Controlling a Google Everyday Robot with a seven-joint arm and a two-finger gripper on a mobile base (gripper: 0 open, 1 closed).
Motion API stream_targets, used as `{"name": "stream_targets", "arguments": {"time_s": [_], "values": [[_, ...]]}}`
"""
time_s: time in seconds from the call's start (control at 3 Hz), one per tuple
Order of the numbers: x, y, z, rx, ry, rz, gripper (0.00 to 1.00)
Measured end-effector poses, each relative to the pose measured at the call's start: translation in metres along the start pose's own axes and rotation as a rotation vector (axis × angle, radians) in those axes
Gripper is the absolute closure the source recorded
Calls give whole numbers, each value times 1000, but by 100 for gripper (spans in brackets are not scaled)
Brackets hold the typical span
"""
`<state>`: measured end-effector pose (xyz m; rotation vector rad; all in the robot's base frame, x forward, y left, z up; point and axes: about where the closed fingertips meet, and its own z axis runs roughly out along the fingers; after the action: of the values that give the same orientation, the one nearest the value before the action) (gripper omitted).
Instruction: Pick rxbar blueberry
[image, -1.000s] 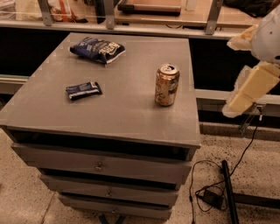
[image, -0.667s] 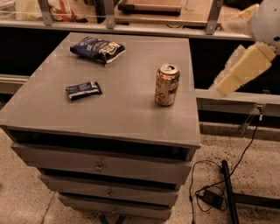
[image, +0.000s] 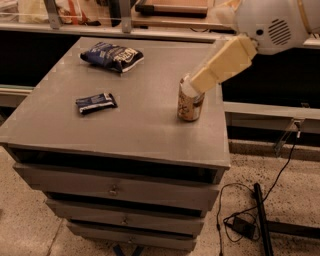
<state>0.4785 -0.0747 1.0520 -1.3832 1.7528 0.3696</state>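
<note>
Tool (image: 196, 84) hangs by the can (image: 190, 106), well apart from rxbar blueberry (image: 96, 103).

On cabinet (image: 150, 131): can (image: 190, 106) R, gripper (image: 196, 83) over it; rxbar blueberry (image: 96, 103) L, bag (image: 112, 55) behind.

Tool (image: 194, 86) sits over top of can (image: 190, 104), in front of it, so can's rim & upper right side are hidden; can't tell if they touch. Arm (image: 272, 22) is cut off by top & right edges. Bar (image: 96, 103) lettering too small to read, same w/ bag (image: 112, 55) print & can label. Table (image: 150, 135) front-left corner tip is cut by left edge. Black pole (image: 259, 210) on floor runs off bottom edge.
</note>
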Motion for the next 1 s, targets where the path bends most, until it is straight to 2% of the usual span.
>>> {"name": "stream_targets", "arguments": {"time_s": [0.67,1.0], "values": [[-45,18,79,-86,-105,-44,0],[-45,18,79,-86,-105,-44,0]]}}
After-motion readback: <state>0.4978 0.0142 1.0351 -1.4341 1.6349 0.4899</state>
